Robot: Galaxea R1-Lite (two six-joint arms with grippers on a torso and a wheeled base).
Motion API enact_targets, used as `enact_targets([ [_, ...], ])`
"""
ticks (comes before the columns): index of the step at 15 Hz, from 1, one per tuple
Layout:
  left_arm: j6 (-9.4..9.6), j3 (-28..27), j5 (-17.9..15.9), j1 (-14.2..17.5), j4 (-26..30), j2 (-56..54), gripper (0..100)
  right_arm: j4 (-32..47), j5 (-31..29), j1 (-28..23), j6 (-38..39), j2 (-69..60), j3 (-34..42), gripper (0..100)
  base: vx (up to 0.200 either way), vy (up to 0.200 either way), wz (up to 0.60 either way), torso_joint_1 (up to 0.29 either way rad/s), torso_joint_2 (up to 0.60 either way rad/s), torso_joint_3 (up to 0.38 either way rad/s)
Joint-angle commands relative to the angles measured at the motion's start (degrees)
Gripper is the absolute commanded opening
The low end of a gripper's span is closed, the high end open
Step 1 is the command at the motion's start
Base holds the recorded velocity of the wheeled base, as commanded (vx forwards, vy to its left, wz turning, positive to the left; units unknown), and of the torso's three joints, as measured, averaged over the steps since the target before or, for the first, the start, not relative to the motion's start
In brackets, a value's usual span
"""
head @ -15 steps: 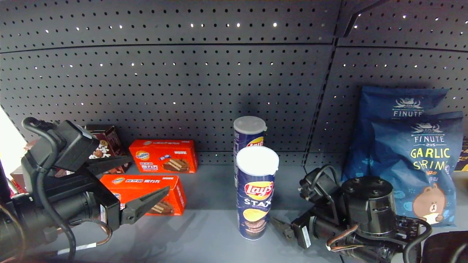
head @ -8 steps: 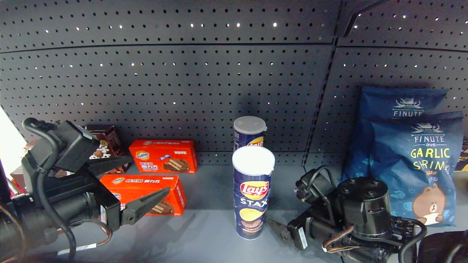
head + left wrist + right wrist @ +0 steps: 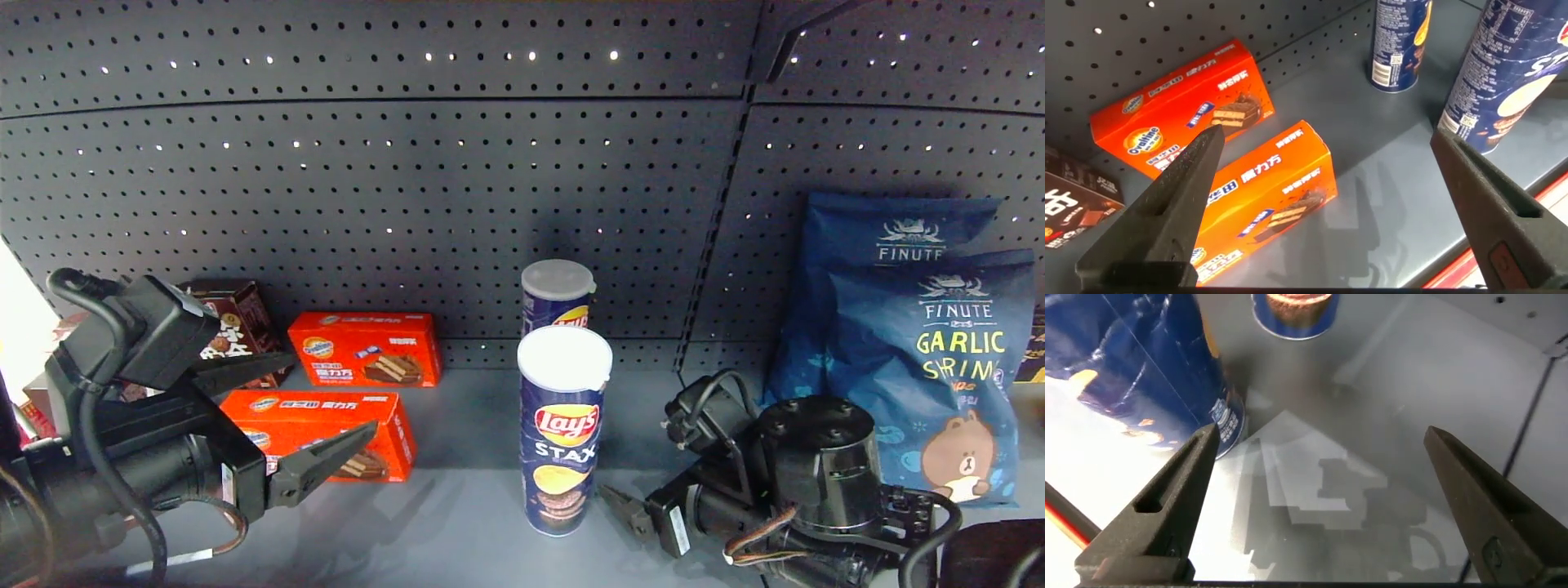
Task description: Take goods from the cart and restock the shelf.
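Observation:
Two blue chips cans stand upright on the grey shelf [image 3: 478,523]: the front can [image 3: 563,433] and a back can [image 3: 558,298] right behind it. My right gripper [image 3: 629,510] sits low on the shelf just right of the front can, open and empty, apart from the can. In the right wrist view its fingers [image 3: 1321,434] spread wide, the front can [image 3: 1167,367] beside one finger and the back can [image 3: 1294,310] farther off. My left gripper [image 3: 335,392] hovers open over two orange boxes [image 3: 326,433]; the left wrist view shows the gripper [image 3: 1324,135], boxes [image 3: 1266,204] and cans [image 3: 1511,73].
A second orange box [image 3: 365,349] and a brown box [image 3: 237,322] lie toward the back left. Blue snack bags [image 3: 931,351] stand at the right, close behind my right arm. The perforated back wall [image 3: 457,204] closes the shelf. Bare shelf lies between boxes and cans.
The front chips can has shifted slightly to the left. My right gripper followed left, then drew back a little to the right. The left arm has barely moved.

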Motion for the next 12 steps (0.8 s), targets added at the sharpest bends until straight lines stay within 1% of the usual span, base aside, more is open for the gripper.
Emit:
enact_targets([
  [1, -0.06, 1.0, 0.1, 0.1, 0.0, -2.4, 100, 0.3, -1.0, -0.7, 0.3, -5.7, 0.8, 100, 0.0, 0.0, 0.0, 0.0, 0.0, 0.0],
  [3, -0.23, 2.2, 0.2, 0.1, 0.0, -5.2, 100, 0.5, -2.5, -2.6, 0.4, -9.8, 2.1, 100, 0.0, 0.0, 0.0, 0.0, 0.0, 0.0],
  [4, -0.76, 4.1, 0.3, 1.1, 0.0, -8.3, 100, 0.7, -2.6, -5.5, 0.4, -13.8, 4.2, 100, 0.0, 0.0, 0.0, 0.0, 0.0, 0.0],
  [5, -0.76, 4.1, 0.3, 1.1, 0.0, -8.3, 100, 0.7, -2.6, -5.5, 0.4, -13.8, 4.2, 100, 0.0, 0.0, 0.0, 0.0, 0.0, 0.0],
  [6, -0.76, 7.7, -0.1, 6.2, 0.0, -12.3, 100, 1.2, -2.6, -11.3, 0.4, -19.2, 7.4, 100, 0.0, 0.0, 0.0, 0.0, 0.0, 0.0],
  [7, -1.02, 9.7, -0.2, 7.9, 0.0, -14.9, 100, 2.2, -2.7, -13.9, 0.4, -22.4, 8.2, 100, 0.0, 0.0, 0.0, 0.0, 0.0, 0.0],
  [8, -1.29, 10.1, -0.2, 8.1, 0.0, -15.5, 100, 2.5, -2.7, -14.4, 0.4, -22.9, 8.3, 100, 0.0, 0.0, 0.0, 0.0, 0.0, 0.0],
  [9, -3.22, 12.2, -0.2, 8.8, 0.0, -18.5, 100, 3.6, -2.7, -17.7, 0.4, -25.9, 8.9, 100, 0.0, 0.0, 0.0, 0.0, 0.0, 0.0],
  [10, -4.19, 13.2, 0.0, 9.2, 0.1, -20.2, 100, 3.7, -2.7, -19.8, 0.4, -27.4, 9.3, 100, 0.0, 0.0, 0.0, 0.0, 0.0, 0.0],
  [11, -4.89, 15.1, 0.0, 11.7, 0.1, -22.8, 100, 3.8, -2.7, -24.1, 0.4, -30.1, 9.6, 100, 0.0, 0.0, 0.0, 0.0, 0.0, 0.0],
  [12, -4.98, 16.5, 0.0, 13.1, 0.1, -24.7, 100, 3.9, -2.7, -26.5, 0.4, -32.1, 10.3, 100, 0.0, 0.0, 0.0, 0.0, 0.0, 0.0],
])
